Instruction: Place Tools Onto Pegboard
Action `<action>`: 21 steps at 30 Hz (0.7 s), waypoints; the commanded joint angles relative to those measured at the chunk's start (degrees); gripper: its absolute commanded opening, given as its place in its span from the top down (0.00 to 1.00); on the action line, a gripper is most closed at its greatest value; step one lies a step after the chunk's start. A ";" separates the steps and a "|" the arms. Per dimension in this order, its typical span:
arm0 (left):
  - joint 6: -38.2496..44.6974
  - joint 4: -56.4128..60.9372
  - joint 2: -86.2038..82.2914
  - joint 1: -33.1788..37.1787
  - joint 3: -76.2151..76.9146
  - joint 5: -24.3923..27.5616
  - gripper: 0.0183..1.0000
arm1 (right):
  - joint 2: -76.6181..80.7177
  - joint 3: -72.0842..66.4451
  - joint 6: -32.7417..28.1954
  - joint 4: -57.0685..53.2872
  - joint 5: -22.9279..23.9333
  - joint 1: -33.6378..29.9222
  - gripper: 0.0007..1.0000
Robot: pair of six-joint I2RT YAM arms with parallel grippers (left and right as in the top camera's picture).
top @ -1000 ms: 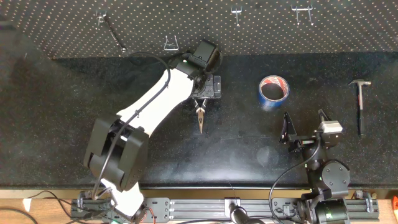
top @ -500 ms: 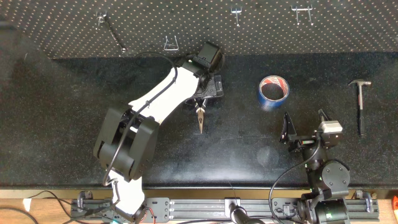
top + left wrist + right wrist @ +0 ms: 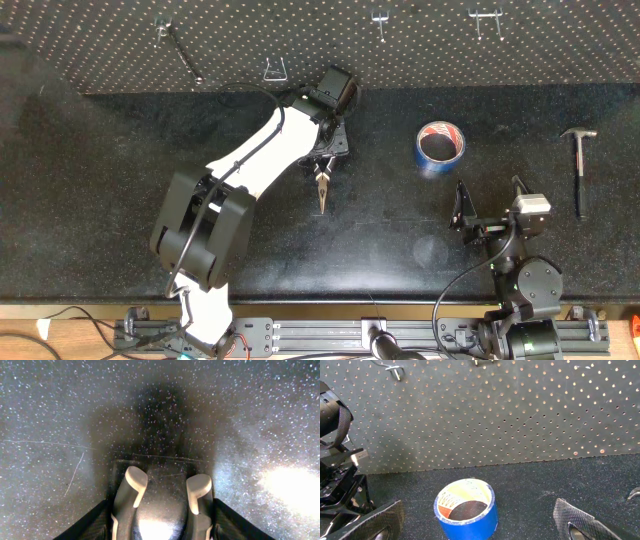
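Observation:
A pair of pliers (image 3: 322,190) lies on the black table just below the pegboard (image 3: 400,45), nose pointing toward the table's front. My left gripper (image 3: 330,150) stands over its handle end, shut on it. In the left wrist view the two pale handles (image 3: 135,491) sit between the black fingers (image 3: 95,520), close above the speckled table. My right gripper (image 3: 490,205) rests open near its base at the front right, nothing between its fingers (image 3: 375,522).
A wrench (image 3: 185,52) hangs on the pegboard at left, with bare hooks (image 3: 275,70) in the middle and at right (image 3: 487,20). A blue tape roll (image 3: 440,145) (image 3: 466,507) and a hammer (image 3: 578,170) lie on the table's right half.
The left gripper's fingers have drawn together around the pliers' handles. The right arm has not moved.

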 commanded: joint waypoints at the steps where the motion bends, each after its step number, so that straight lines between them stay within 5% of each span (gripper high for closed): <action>1: 0.13 -0.11 1.70 0.02 0.50 1.51 0.52 | -0.39 -0.24 0.66 -0.26 0.52 0.24 0.02; 7: 0.13 -0.17 1.70 0.02 0.50 1.49 0.69 | -0.42 -0.24 0.66 -0.26 0.50 0.24 0.02; 8: 0.11 -0.28 1.70 0.02 0.50 1.51 0.79 | -0.42 -0.24 0.66 -0.26 0.50 0.24 0.02; 9: 0.09 -0.55 1.70 0.02 0.50 1.55 0.99 | -0.39 -0.24 0.66 -0.26 0.50 0.24 0.02; 17: 0.17 -11.02 -16.09 1.60 0.50 -4.72 0.99 | -0.42 -0.24 0.66 -0.26 0.52 0.24 0.02; 21: 3.43 -9.57 -30.25 1.92 0.46 -17.05 0.99 | -0.42 -0.24 0.66 -0.26 0.50 0.24 0.02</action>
